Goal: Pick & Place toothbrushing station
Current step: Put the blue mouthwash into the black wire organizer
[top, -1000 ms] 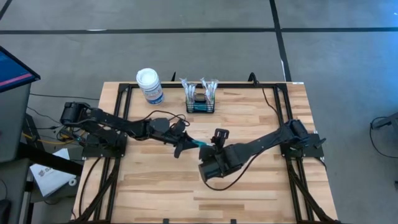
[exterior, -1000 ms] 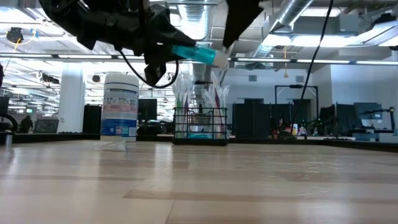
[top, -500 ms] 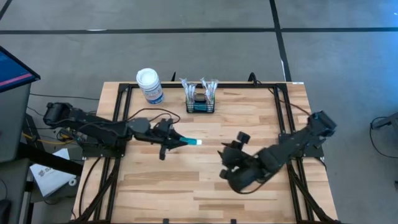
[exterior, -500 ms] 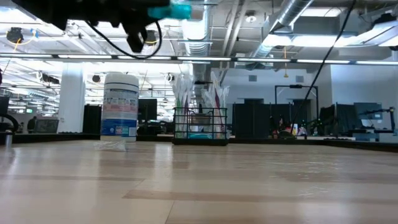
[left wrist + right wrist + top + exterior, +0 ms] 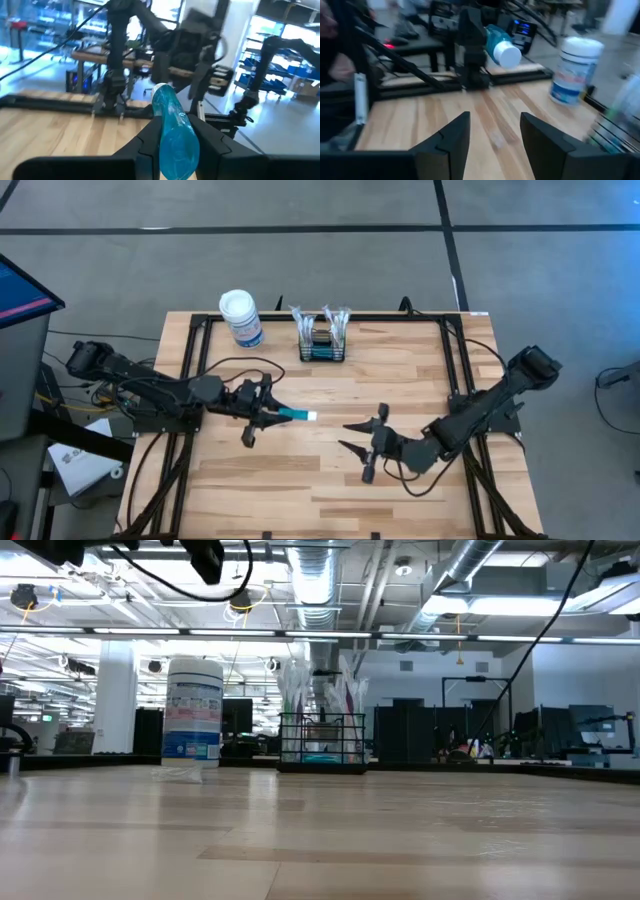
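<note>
1. While the left gripper (image 5: 268, 414) clamps a teal tube (image 5: 296, 415) with a white cap, held above the table left of centre with the cap pointing right, we treat the step in hand as handing that tube to the right gripper.
2. Basket sits at the far edge, mid-table, upright, already stuffed with wrapped items; the white canister (image 5: 241, 317) stands just left of it, apart.
3. Right gripper (image 5: 362, 448) hangs right of centre on the near side, fingers spread wide and empty, aimed back toward the tube; its wrist view shows tube and canister past the open fingers (image 5: 449, 140).
4. Left wrist view: both fingers (image 5: 145, 145) pinch the tube's body at the back end, so most of it sticks out forward. We judge the hold sound but tail-heavy, so avoid fast wrist swings.
5. To do it well, we suggest:
   - line up the open right fingers with the cap end first, then bring the grippers together
   - approach slowly, keeping the grippers from bumping
   - close the right fingers on the tube's free end until it is held firmly, then let go with the left
6. Risk: the basket looks light, and a side nudge could slide or tip it. Keep both arms clear of it during the handover.
</note>
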{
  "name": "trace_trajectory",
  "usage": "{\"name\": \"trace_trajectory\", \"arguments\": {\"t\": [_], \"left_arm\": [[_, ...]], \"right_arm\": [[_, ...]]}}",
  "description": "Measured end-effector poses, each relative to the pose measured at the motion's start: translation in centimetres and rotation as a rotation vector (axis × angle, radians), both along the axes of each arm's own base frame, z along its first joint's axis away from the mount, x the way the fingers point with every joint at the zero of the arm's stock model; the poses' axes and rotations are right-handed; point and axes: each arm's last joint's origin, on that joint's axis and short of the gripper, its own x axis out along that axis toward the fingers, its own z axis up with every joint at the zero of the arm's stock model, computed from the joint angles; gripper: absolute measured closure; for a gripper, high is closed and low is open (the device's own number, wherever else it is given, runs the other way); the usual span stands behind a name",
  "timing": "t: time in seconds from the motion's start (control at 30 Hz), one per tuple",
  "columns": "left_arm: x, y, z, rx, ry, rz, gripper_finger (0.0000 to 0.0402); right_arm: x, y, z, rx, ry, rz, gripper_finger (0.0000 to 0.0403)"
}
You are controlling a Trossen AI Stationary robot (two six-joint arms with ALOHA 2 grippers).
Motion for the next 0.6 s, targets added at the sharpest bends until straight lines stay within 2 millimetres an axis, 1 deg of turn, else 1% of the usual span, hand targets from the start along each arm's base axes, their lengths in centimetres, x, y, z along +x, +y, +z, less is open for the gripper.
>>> {"name": "trace_trajectory", "arguments": {"t": [0.1,0.2,0.4,0.6], "left_arm": [[-0.1,-0.4,0.1,0.039,-0.013,-0.014,0.0335],[-0.2,-0.6,0.3,0.068,-0.038,-0.022,0.0335],[-0.2,-0.7,0.3,0.075,-0.047,-0.024,0.0335],[-0.2,-0.7,0.3,0.092,-0.052,-0.023,0.0335]], "right_arm": [[0.9,-0.7,-0.4,0.022,-0.059,0.083,0.0237],[1.6,-1.7,-0.4,0.045,-0.082,0.139,0.0236],[2.5,-3.4,-0.4,0.051,-0.080,0.122,0.0239],[3.0,-4.1,-0.2,0.073,-0.096,0.168,0.0234]]}}
